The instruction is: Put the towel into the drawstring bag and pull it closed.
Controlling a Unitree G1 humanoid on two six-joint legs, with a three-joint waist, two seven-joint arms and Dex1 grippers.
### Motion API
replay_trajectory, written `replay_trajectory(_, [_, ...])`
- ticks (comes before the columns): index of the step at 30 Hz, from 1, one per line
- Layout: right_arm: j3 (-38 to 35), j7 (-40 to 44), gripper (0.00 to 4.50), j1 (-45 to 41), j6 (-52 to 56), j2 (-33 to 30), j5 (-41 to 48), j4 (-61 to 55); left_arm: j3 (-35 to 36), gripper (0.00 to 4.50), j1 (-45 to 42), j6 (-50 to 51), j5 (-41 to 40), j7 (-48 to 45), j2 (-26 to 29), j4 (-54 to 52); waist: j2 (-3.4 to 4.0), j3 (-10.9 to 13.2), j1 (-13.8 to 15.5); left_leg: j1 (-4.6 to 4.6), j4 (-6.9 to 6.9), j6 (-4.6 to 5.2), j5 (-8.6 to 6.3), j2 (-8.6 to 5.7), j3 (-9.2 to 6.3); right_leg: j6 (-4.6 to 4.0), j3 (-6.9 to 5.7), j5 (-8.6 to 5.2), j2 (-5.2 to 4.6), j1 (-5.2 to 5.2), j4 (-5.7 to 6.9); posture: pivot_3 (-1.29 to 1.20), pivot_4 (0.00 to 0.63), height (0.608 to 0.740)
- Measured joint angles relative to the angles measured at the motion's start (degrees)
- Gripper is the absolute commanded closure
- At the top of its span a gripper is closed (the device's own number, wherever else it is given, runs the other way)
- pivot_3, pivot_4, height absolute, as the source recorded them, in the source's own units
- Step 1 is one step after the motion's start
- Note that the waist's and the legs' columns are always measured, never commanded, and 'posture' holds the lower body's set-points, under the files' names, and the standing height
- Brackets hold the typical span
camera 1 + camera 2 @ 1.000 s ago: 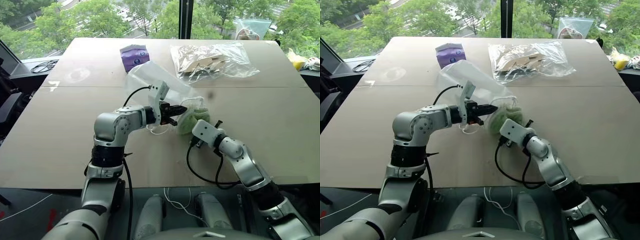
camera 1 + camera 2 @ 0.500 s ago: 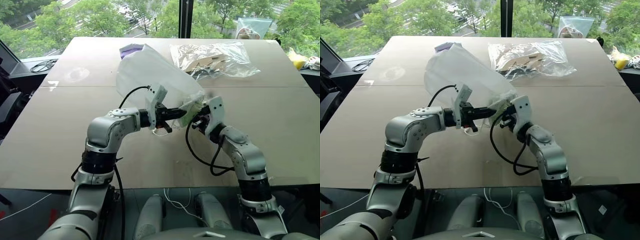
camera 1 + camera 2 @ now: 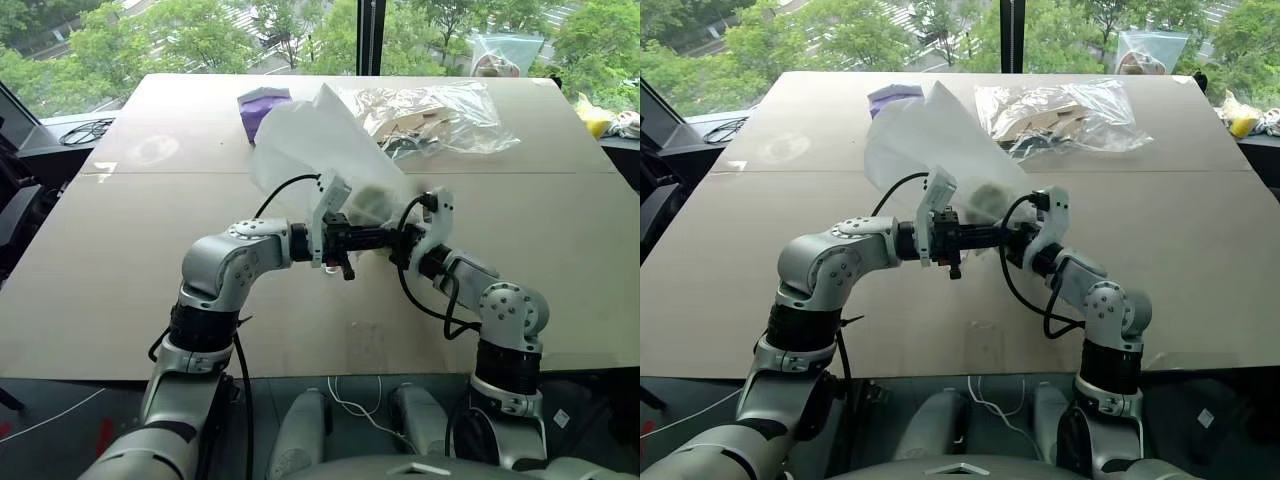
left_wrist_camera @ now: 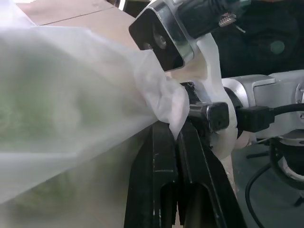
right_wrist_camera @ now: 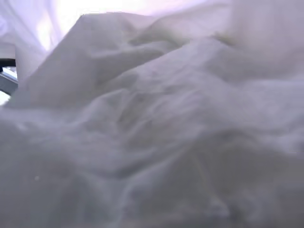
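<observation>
The drawstring bag [image 3: 310, 140] is lifted off the table [image 3: 110, 270] and slants up toward the back left, its gathered mouth low at the middle. My left gripper [image 3: 383, 238] points right, shut on the bunched fabric of the mouth; the left wrist view shows its fingers [image 4: 161, 156] pressed together on that fabric. The towel shows as a pale green blur [image 4: 38, 123] through the thin bag wall. My right gripper [image 3: 405, 243] meets the left one at the mouth from the right, and bag fabric [image 5: 152, 123] lies right against its camera.
A purple tissue box [image 3: 262, 103] stands behind the bag. A clear plastic bag of tan wooden pieces [image 3: 430, 118] lies at the back right. The table's front edge runs below both arms. A yellow object [image 3: 592, 118] sits beyond the right edge.
The right arm has risen and rolled, bringing its gripper up against the left one. The bag has come off the table and now stands up toward the back.
</observation>
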Motion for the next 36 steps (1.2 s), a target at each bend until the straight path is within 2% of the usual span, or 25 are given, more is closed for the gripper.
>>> replay_trajectory(5, [-5.4,-14.6,4.29,-0.3,-1.4,0.0,18.3,0.9,-0.6,4.5,-1.0,-1.4,0.2,-0.7,-0.1,3.3,0.04,0.0,-0.3,-0.01,-0.05,0.01,0.0,0.02,0.01,-0.01,0.01,-0.01,0.01,-0.02,-0.02,0.0,0.15,0.74])
replay_trajectory(11, [-4.8,-35.1,4.29,-0.3,-12.9,0.0,36.1,4.9,-1.3,4.5,-1.0,-2.2,0.3,0.7,-1.8,4.5,0.06,0.0,-0.3,-0.15,-0.08,0.01,0.0,0.02,0.02,-0.01,0.02,-0.01,0.01,-0.15,-0.06,0.0,0.15,0.74])
replay_trajectory(13, [-3.8,-39.6,4.29,-0.3,-16.5,0.1,39.1,5.1,-1.3,4.5,-1.1,-2.3,0.3,1.1,-2.6,4.8,0.06,0.0,-0.3,-0.21,-0.08,0.01,0.0,0.02,0.02,-0.01,0.03,-0.01,0.01,-0.21,-0.07,0.0,0.15,0.74])
replay_trajectory(15, [-2.0,-47.6,4.29,-0.3,-24.2,0.1,42.8,5.8,-1.4,4.5,-1.7,-2.5,0.4,2.3,-4.3,5.5,0.06,0.0,-0.3,-0.38,-0.06,0.02,0.0,0.02,0.01,0.06,0.02,0.03,0.01,-0.35,-0.07,0.0,0.15,0.74])
replay_trajectory(20, [1.8,-57.1,4.29,-0.3,-37.2,0.1,45.1,6.2,-1.5,4.5,-3.4,-3.4,1.4,5.0,-7.3,8.3,0.07,0.0,-0.3,-0.89,0.07,0.02,0.01,0.01,0.01,0.03,0.02,0.23,0.03,-0.85,0.0,0.0,0.15,0.74])
replay_trajectory(21, [2.6,-58.1,3.3,-0.3,-39.3,0.1,45.5,6.2,-1.4,4.5,-4.0,-3.8,1.6,5.8,-8.0,9.5,0.07,0.0,-0.3,-0.89,0.06,0.02,0.01,0.01,0.01,0.02,0.02,0.24,0.03,-0.86,0.0,0.0,0.15,0.74])
replay_trajectory(22, [3.4,-58.8,3.01,-0.3,-41.0,0.1,46.0,6.2,-1.0,4.5,-4.8,-4.3,1.8,6.5,-8.7,10.9,0.07,0.0,-0.3,-0.9,0.06,0.02,0.01,0.01,0.01,0.02,0.02,0.24,0.04,-0.87,0.0,0.0,0.15,0.74])
replay_trajectory(28, [7.9,-60.8,0.04,-0.3,-46.4,0.0,50.0,5.9,1.3,4.5,-7.7,-7.6,4.1,9.5,-9.7,16.9,0.07,0.0,-0.6,-0.88,0.06,0.03,0.01,0.03,-0.01,0.02,0.02,0.23,0.08,-0.87,0.02,0.0,0.15,0.74])
replay_trajectory(33, [10.5,-60.7,0.04,-1.4,-42.4,-1.1,51.7,4.1,4.9,4.5,-10.4,-10.8,5.9,12.7,-10.2,24.3,0.07,0.0,-0.7,-0.9,0.08,0.03,0.01,0.03,-0.01,0.01,0.02,0.24,0.08,-0.88,0.03,0.0,0.15,0.74])
replay_trajectory(36, [13.0,-59.4,0.04,-2.3,-36.8,-7.1,53.1,1.1,5.9,4.5,-12.2,-11.8,6.1,13.2,-10.4,26.9,0.06,0.0,-0.5,-0.92,0.08,0.03,0.01,0.02,-0.03,0.0,-0.01,0.25,0.06,-0.87,0.01,0.0,0.15,0.74])
